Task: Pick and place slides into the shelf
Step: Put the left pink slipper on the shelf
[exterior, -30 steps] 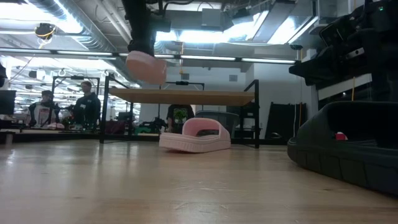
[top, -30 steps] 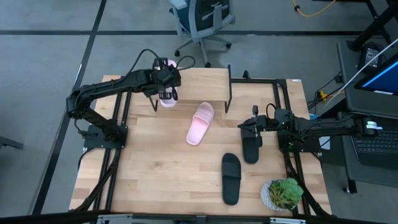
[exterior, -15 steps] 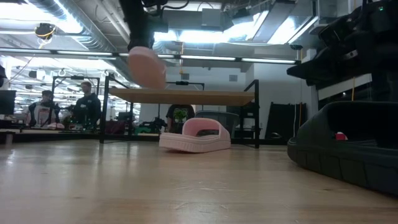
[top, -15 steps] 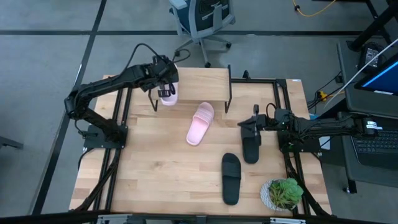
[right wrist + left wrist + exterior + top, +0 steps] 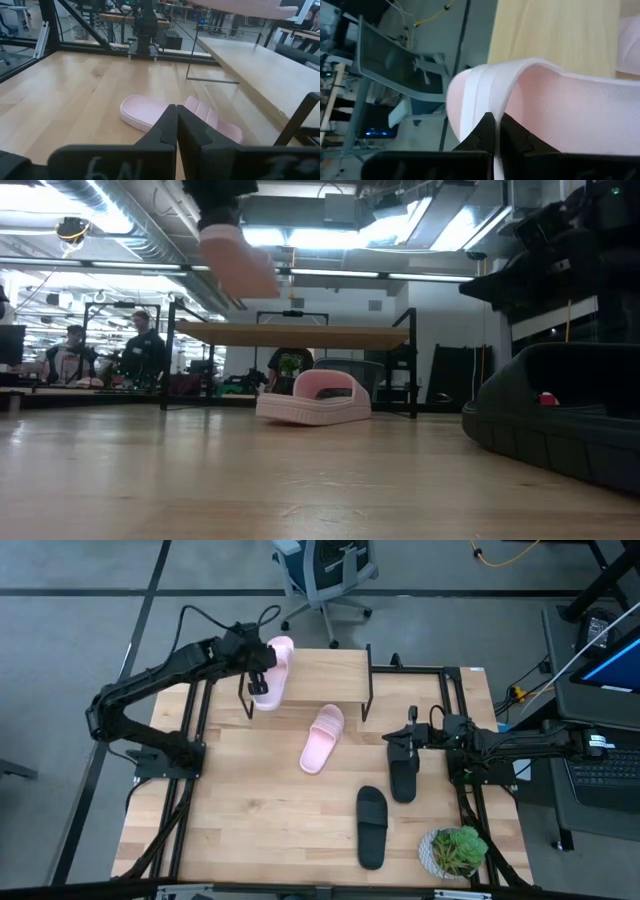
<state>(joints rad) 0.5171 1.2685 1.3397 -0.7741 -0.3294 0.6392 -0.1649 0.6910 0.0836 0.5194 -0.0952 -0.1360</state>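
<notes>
Left end effector (image 5: pixel 258 683) grips pink slide (image 5: pixel 275 668) — above shelf (image 5: pixel 320 675).

Pale pink slide (image 5: pixel 238 262) pinched in the left gripper (image 5: pixel 493 131): motion-blurred in the low view, heel cut off by the left wrist picture's edge. Black slide (image 5: pixel 404 778) just beneath the right gripper (image 5: pixel 409 743): front end hidden under the fingers from above, hidden behind the nearer black slide in the low view. Whether those fingertips touch it: they do not. People (image 5: pixel 138 350) far beyond the shelf (image 5: pixel 300 334): too small to make out.
</notes>
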